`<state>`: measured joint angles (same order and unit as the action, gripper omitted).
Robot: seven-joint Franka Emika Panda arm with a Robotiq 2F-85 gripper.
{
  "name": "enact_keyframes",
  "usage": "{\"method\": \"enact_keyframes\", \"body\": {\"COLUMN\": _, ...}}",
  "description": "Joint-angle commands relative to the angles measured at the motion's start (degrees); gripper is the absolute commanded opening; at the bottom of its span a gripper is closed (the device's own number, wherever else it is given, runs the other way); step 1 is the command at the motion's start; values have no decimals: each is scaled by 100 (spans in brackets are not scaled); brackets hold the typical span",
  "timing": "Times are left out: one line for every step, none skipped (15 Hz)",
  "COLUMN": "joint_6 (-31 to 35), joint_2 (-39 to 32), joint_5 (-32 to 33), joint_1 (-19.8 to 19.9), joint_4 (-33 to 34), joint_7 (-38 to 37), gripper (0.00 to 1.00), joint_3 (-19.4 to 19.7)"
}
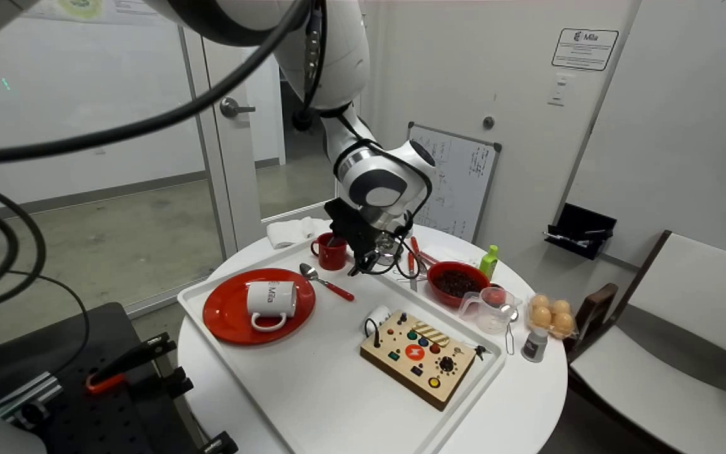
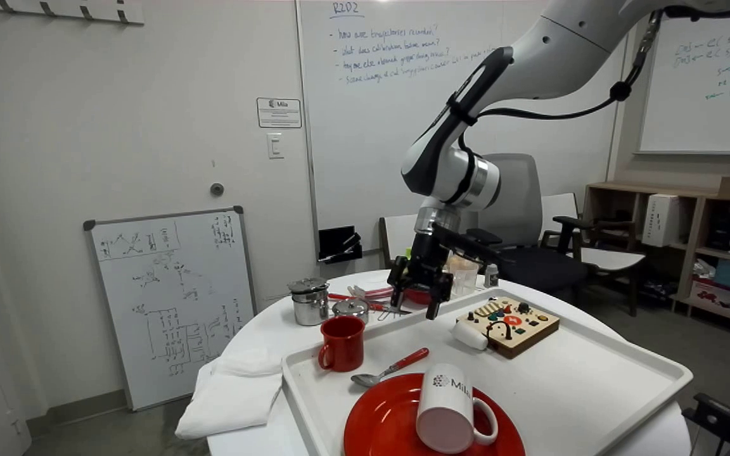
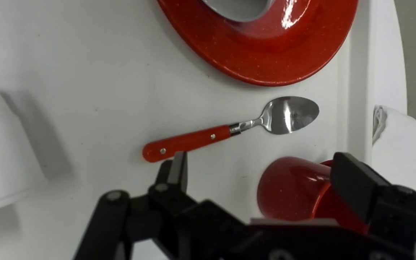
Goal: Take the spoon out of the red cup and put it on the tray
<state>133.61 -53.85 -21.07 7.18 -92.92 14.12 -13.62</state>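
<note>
The spoon [image 1: 338,290] has a red handle and a shiny metal bowl. It lies flat on the white tray [image 1: 312,391], between the red cup and the red plate; it also shows in the other views [image 2: 407,361] [image 3: 190,142]. The red cup [image 1: 331,255] stands upright on the tray's corner area [image 2: 343,345], partly covered by a finger in the wrist view [image 3: 287,191]. My gripper [image 2: 414,309] is open and empty above the tray. In the wrist view its fingers [image 3: 260,159] are wide apart, with the cup below and between them and the spoon just beyond.
A red plate [image 1: 230,315] bears a white mug [image 1: 270,298]. A wooden button board [image 1: 416,366] and a white cup [image 2: 469,335] are on the tray. A red bowl [image 1: 445,296], clear jug [image 1: 489,315], metal pot [image 2: 310,307] and white cloth [image 2: 238,392] stand around the tray.
</note>
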Motion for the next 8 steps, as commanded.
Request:
{"method": "enact_keyframes", "body": {"joint_6": 101, "joint_2": 375, "joint_5": 198, "joint_1": -361, "joint_4": -299, "joint_7": -580, "gripper": 100, "joint_3": 299}}
{"method": "enact_keyframes", "body": {"joint_6": 80, "joint_2": 482, "joint_5": 335, "joint_1": -528, "joint_4": -353, "joint_7": -828, "gripper": 100, "joint_3": 436}}
{"method": "enact_keyframes", "body": {"joint_6": -6, "joint_2": 621, "joint_5": 547, "joint_1": -755, "joint_4": -402, "joint_7": -1165, "gripper": 100, "joint_3": 627}}
{"method": "enact_keyframes", "body": {"joint_6": -107, "joint_2": 706, "joint_5": 735, "joint_1": -912, "joint_4": -416, "joint_7": -1384, "gripper": 100, "joint_3": 749}}
{"method": "enact_keyframes", "body": {"joint_6": -338, "joint_2": 801, "joint_5": 990, "joint_1": -1089, "joint_4": -370, "joint_7": -1554, "gripper": 100, "joint_3": 851}}
{"method": "enact_keyframes", "body": {"joint_6": -502, "joint_2": 884, "joint_5": 1221, "joint_1": -1245, "joint_4": -348, "joint_7": -1703, "gripper": 100, "joint_3": 946}}
{"method": "enact_keyframes", "body": {"joint_6": -679, "joint_2": 974, "joint_5": 1457, "joint_1": -1383, "joint_4": -290, "joint_7": -1745, "gripper": 100, "joint_3": 982}}
{"method": "enact_keyframes", "body": {"joint_6": -816, "joint_2": 1065, "joint_5": 1685, "joint_1": -1514, "joint_4": -258, "joint_7": -1795, "gripper": 100, "joint_3": 1031}}
